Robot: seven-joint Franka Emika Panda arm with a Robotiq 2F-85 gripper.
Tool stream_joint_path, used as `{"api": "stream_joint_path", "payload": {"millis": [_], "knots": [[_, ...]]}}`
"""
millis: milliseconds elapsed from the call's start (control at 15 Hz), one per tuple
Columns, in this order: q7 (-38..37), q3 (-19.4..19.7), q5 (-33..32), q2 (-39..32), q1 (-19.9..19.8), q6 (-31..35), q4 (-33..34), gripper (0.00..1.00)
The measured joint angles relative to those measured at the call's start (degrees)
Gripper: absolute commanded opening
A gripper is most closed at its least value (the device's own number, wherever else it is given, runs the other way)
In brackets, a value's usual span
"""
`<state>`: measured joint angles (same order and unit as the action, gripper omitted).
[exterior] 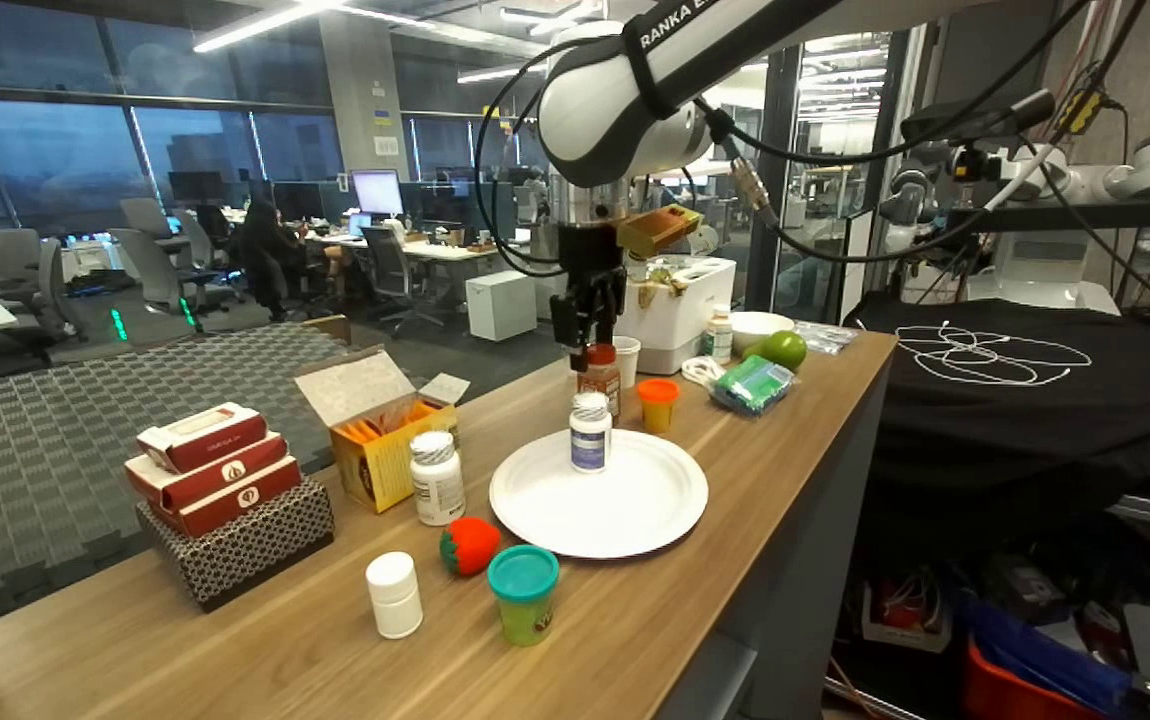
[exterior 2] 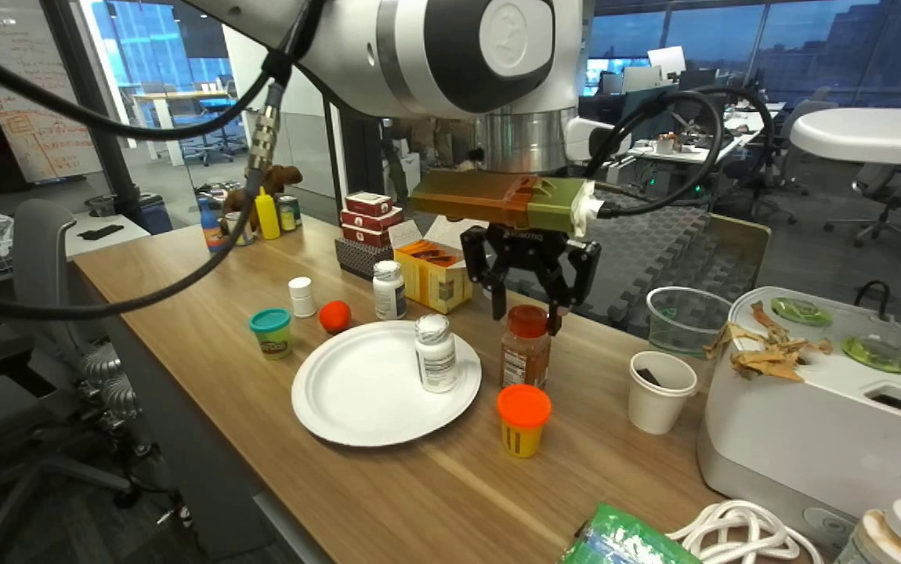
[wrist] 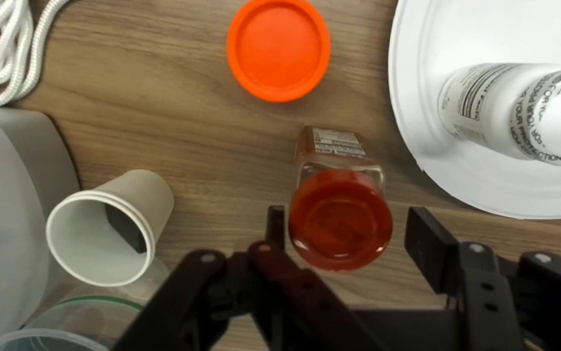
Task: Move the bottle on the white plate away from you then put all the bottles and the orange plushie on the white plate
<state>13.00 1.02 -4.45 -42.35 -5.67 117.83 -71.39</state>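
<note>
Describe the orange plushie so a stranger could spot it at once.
Find the white plate on the wooden counter. Near its rim, between the teal-lidded tub and a labelled white bottle off the plate, lies the orange plushie. Unlike those upright, lidded neighbours, it's rounded and orange-red, green at one end.

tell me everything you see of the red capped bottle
The bottle stands upright on the table, beside but apart from the plate. It is squarish and looks transparent, red-brown below and paler near the top, with a light label reading Nutrition Facts; its round red cap is on. The open gripper straddles the cap: a gap shows on one side; contact on the other is unclear.
</note>
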Motion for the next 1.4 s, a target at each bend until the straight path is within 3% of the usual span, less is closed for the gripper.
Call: {"api": "stream_joint_path", "payload": {"millis": [133,667,933,1400], "knots": [[0.0,0.0,0.0,-0.3,0.0,-0.7,0.9,0.24],[-0.1,0.1,0.0,-0.3,-0.1,-3.4,2.1,0.24],[-0.6,0.2,-0.1,-0.1,0.6,-7.1,6.1,0.24],[-0.7,-0.9,-1.0,0.2,5.8,-14.0,12.1,0.24]]}}
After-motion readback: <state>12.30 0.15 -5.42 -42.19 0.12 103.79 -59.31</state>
